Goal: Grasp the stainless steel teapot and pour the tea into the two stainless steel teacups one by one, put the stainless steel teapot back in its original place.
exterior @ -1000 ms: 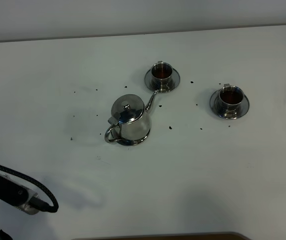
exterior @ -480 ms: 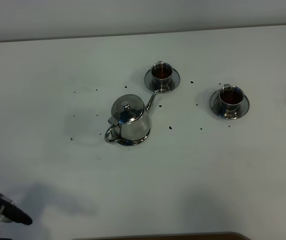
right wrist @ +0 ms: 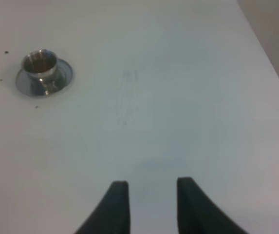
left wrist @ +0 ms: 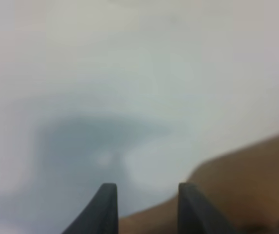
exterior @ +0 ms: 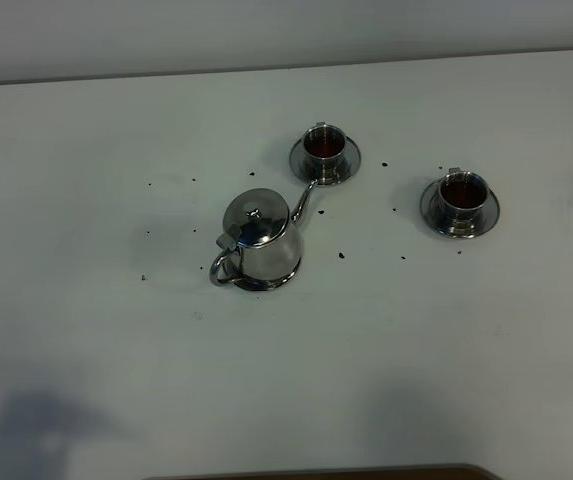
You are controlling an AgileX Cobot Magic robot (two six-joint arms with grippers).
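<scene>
The teapot [exterior: 259, 240] stands upright on the white table [exterior: 86, 300], its spout reaching toward the nearer cup [exterior: 324, 145] just beyond it; the second cup [exterior: 462, 195] sits well to the right of the teapot. Both cups rest on their own saucers and both show dark tea, so we judge the pouring done and the pot home, with little left but to park the arms.

Only a sliver of the left arm shows in the high view. Our left gripper [left wrist: 146, 207] hangs empty over bare table near the front edge, well away from the teapot, its jaws standing apart with nothing between them. Our right gripper [right wrist: 151, 204] also holds nothing, and its jaws are partly open; it hovers over bare table on the far side of the second cup from the teapot.

Dark specks [exterior: 341, 255] dot the table around the teapot, whether tea leaves or drips we cannot tell.

What could go wrong from here is small, in our judgement. A careless sweep of the right arm could clip the second cup and spill it. The spout tip stands almost over the nearer cup's saucer, so any nudge to the pot could knock that cup.
</scene>
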